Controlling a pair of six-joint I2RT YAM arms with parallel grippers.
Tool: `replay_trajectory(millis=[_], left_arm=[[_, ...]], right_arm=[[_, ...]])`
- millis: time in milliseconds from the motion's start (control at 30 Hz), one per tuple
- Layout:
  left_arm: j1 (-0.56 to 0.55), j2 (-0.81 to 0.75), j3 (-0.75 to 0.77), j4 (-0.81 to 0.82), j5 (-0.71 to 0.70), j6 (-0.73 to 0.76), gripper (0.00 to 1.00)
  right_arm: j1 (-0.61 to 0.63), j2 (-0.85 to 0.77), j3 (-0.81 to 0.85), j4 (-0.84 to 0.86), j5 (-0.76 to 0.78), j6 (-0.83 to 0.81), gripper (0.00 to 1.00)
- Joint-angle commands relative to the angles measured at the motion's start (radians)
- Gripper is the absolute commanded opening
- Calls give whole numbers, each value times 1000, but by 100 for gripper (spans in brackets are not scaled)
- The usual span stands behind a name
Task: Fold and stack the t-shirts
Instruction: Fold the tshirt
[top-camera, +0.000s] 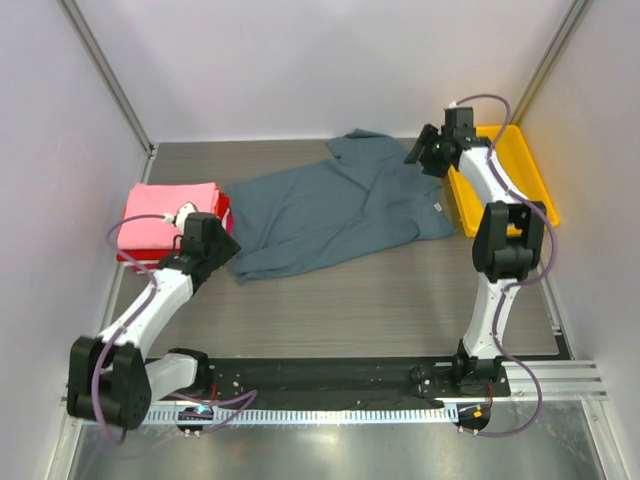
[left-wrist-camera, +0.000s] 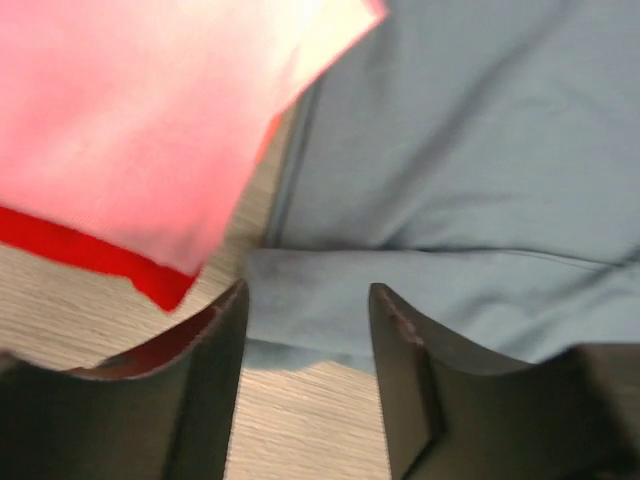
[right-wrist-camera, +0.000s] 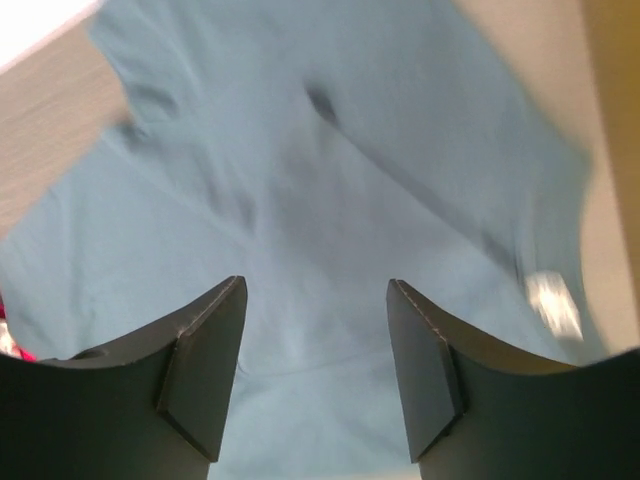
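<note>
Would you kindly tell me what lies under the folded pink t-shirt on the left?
A red t-shirt lies beneath the pink t-shirt, with only its edges showing past the pink one. More folded cloth lies lower down, with only its edges showing, as these two cover the rest.

A grey wood-grain table (top-camera: 380, 300) fills a small booth. Plain pale walls close it on three sides: a back wall (top-camera: 320, 60), a left wall (top-camera: 50, 150) and a right wall (top-camera: 610, 150). A slim metal post stands in each back corner, left (top-camera: 108, 75) and right (top-camera: 549, 60). A ribbed aluminium rail (top-camera: 560, 372) runs along the table's near right edge, with a brushed metal sheet (top-camera: 330, 455) just before it. The light is soft and even, with a dull glare on the sheet.
</note>
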Motion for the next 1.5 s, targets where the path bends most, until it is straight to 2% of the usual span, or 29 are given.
replay_trajectory(millis=[0,100,200,233,400,467,600,933,1000,1033,1067,1133,1167,1267,1433,1467], left_arm=[[3,-125,31,-27,13,56,54],[2,-184,31,-82,54,62,59],[0,-219,4,-96,125,42,59],[-3,-227,-7,-98,139,24,59],[-10,-276,-85,-58,173,-15,62],[-10,-283,-97,-45,177,-27,66],[-10,-280,-116,-38,191,-36,67],[-10,-291,-127,-35,194,-41,67],[-10,-291,-128,-35,194,-41,67],[-10,-291,-128,-36,194,-43,67],[-10,-290,-130,-36,194,-43,67],[-10,-287,-131,-36,194,-46,67],[-10,-279,-134,-35,194,-46,67],[-12,-264,-143,-26,194,-52,67],[-15,-210,-145,7,194,-55,64],[-17,-207,-142,10,194,-52,63]], right_arm=[[3,-306,-255,200,83,83,63],[-6,-501,-650,365,148,170,59],[-12,-668,-857,512,238,232,56],[-40,-699,-976,584,266,267,56],[-49,-796,-1234,704,382,361,56],[-52,-798,-1271,732,415,411,56],[-54,-756,-1333,807,465,476,56],[-61,-520,-1287,968,496,542,52],[-61,-494,-1281,975,502,557,46],[-61,-494,-1287,985,507,559,40],[-61,-499,-1295,989,527,560,25],[-60,-546,-1324,982,545,560,11],[-60,-573,-1356,974,571,562,1],[-60,-708,-1419,927,588,582,1],[-58,-948,-1581,744,608,638,1],[-58,-1036,-1630,723,610,650,1]])
